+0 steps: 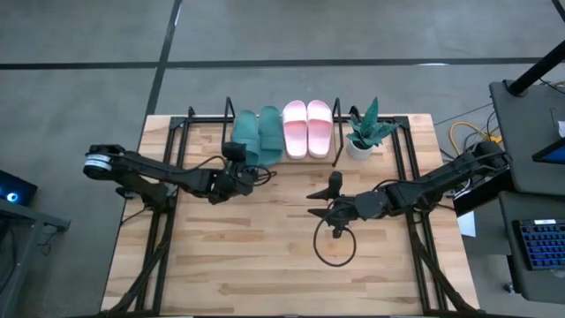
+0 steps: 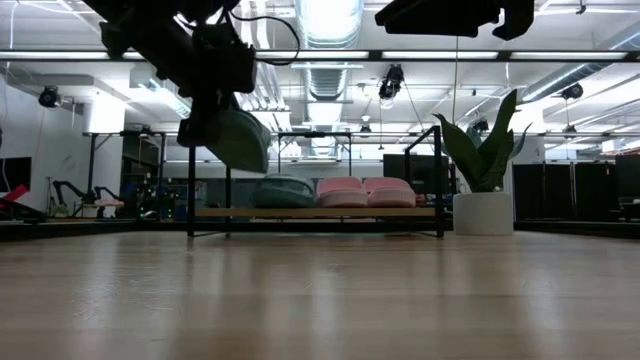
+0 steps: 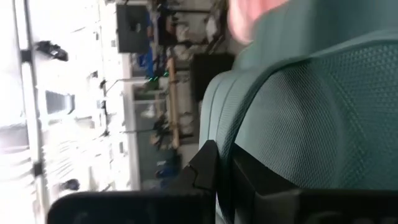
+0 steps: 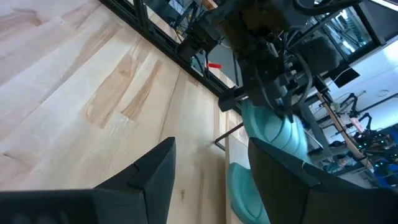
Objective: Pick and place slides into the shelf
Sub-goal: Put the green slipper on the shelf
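My left gripper [image 1: 240, 168] is shut on one dark green slide [image 1: 245, 134], which it carries in the air just in front of the shelf [image 2: 190, 180]. In the low view this slide [image 2: 240, 140] hangs tilted above the table. The other green slide [image 2: 283, 190] lies on the shelf's wooden board, beside the pale pink pair [image 1: 306, 128]. My right gripper [image 1: 320, 203] hovers open over the middle of the table and touches nothing. Its fingers frame the right wrist view [image 4: 208, 180], which shows the held slide [image 4: 273, 134] farther off. My left gripper pinches the green slide's near end [image 3: 249, 155] between its two fingers [image 3: 208, 168]. It comes at the slide from the table's near-left side, roughly level, and the slide reaches away toward the shelf. The slide is lifted clear of table and shelf and tilted [image 2: 240, 140].
A potted plant in a white pot [image 1: 365, 132] stands at the shelf's right end. A dark cable loop [image 1: 335, 243] shows over the table below my right arm. Black frame rails run along the table's left and right sides. Bare wood lies near the front edge.
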`<state>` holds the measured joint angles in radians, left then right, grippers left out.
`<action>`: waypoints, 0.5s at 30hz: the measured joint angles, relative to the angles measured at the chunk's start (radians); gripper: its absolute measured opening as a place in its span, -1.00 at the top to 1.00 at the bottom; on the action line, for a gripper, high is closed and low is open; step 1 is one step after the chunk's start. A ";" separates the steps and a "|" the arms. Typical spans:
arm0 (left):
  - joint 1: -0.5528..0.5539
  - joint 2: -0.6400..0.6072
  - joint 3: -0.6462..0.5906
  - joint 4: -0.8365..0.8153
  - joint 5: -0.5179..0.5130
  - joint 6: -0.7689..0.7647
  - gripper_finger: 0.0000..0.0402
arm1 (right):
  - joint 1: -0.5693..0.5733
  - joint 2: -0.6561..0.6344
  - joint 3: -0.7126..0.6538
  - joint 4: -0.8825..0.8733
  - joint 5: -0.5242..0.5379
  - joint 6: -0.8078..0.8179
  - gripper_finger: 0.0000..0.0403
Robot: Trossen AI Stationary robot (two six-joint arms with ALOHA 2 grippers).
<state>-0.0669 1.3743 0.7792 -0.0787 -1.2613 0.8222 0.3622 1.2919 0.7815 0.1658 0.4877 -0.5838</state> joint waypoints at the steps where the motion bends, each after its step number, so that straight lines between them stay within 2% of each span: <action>1: 0.000 0.002 0.000 -0.001 -0.021 0.004 1.00 | 0.000 0.000 0.000 0.000 0.000 0.000 0.05; 13: 0.013 0.002 -0.019 -0.006 -0.036 -0.004 1.00 | 0.000 0.000 0.000 0.000 0.000 0.000 0.05; 15: 0.018 0.002 -0.048 0.014 -0.069 -0.005 1.00 | 0.000 0.000 0.000 -0.001 0.000 0.000 0.05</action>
<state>-0.0490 1.3762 0.7316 -0.0651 -1.3303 0.8177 0.3622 1.2919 0.7815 0.1652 0.4877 -0.5835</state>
